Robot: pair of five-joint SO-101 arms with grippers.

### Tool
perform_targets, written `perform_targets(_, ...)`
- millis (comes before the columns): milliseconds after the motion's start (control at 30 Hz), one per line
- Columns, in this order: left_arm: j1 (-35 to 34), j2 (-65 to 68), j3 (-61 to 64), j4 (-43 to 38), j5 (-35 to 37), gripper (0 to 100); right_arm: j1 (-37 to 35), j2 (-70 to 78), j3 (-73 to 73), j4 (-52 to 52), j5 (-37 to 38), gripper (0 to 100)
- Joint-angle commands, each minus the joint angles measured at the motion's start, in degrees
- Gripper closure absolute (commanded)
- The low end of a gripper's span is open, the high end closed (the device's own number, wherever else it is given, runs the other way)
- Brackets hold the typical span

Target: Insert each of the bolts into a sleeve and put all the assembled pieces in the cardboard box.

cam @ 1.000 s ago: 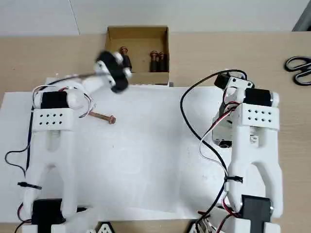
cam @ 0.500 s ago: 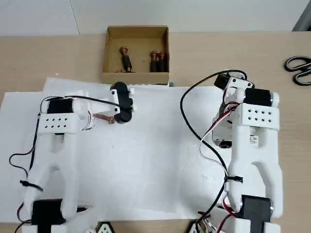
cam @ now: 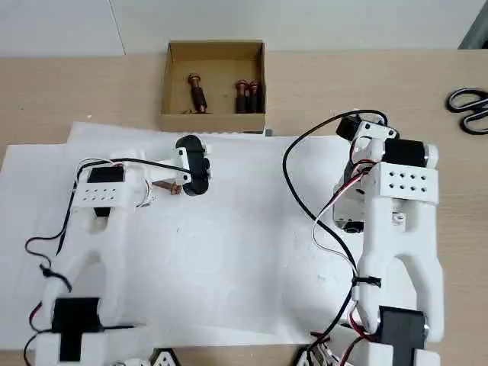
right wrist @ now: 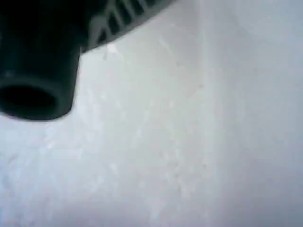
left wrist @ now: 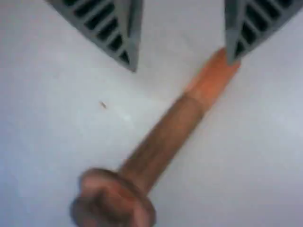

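Two arms stand side by side on a wooden bench, over a white paper sheet, in the high view. Take the cardboard box at the far edge as the mark. Three assembled pieces lie inside it, a single piece toward its left wall and a pair side by side right of its middle. A bare bolt lies on the paper just short of the box's front wall, off its left corner. The left arm is bent over the bolt and partly covers it. The right arm stands folded well to the right of the box, at the paper's edge. Scissors lie on the bench far to the box's right.

From the left wrist, the left end effector is spread wide above the paper, with nothing between its ribbed fingers. The bolt lies flat beneath, its head nearest the camera and its orange tip reaching up to one fingertip (touching or only overlapping, I cannot tell).

From the right wrist, the right end effector holds a black sleeve, whose hollow end faces the paper and hangs clear of it. One ribbed finger shows against the sleeve's side; the other is hidden behind it.
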Motion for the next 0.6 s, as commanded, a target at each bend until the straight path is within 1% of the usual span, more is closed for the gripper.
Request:
perform_targets(0,0.1,1.8,-0.2,-4.8,-22.8,88,0.3,-2.6,-0.6,0.6,-0.1,99.5)
perform_targets(200,0.5,3.3,-1.4,-4.8,-22.8,88,0.3,-2.4,-0.6,0.3,-0.1,99.5)
perform_targets(433,4.2,3.6,-1.4,-5.0,-22.6,88,0.3,-2.2,-0.6,0.0,-0.1,99.5)
perform_targets(567,5.2,6.3,-2.4,-5.7,-22.6,88,0.3,-2.2,-0.6,0.1,-0.1,99.5)
